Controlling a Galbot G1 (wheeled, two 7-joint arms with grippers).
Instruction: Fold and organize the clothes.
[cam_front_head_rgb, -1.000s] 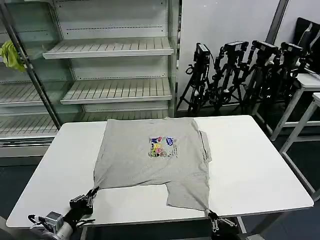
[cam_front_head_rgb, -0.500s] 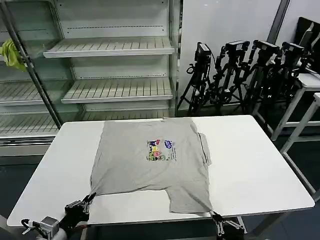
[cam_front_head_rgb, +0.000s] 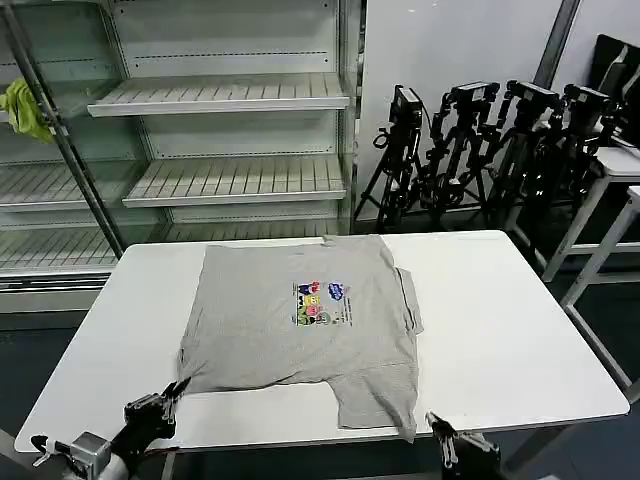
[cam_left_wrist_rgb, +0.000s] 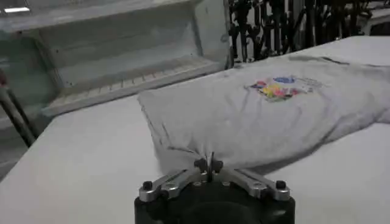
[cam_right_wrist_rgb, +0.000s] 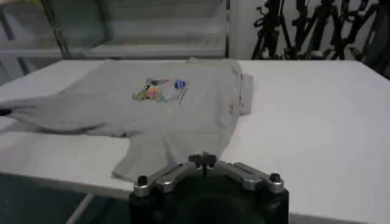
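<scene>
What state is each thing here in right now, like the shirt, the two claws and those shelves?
Grey T-shirt: spread flat on the white table, print up, unfolded, near edge bunched.
Left gripper: shut, pinching the shirt's near corner.
Right gripper: shut, off the shirt at the table's near edge.
Shelf unit: bare.
Yellow-green rag: hanging at the shelf's left side.
Tripods: standing behind the table.

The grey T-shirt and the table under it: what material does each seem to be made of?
T-shirt: soft matte knit fabric, probably cotton jersey; it wrinkles and drapes limply where the left end effector pinches it. Table: smooth white top with a slight sheen, likely laminate or plastic; uncertain.
</scene>
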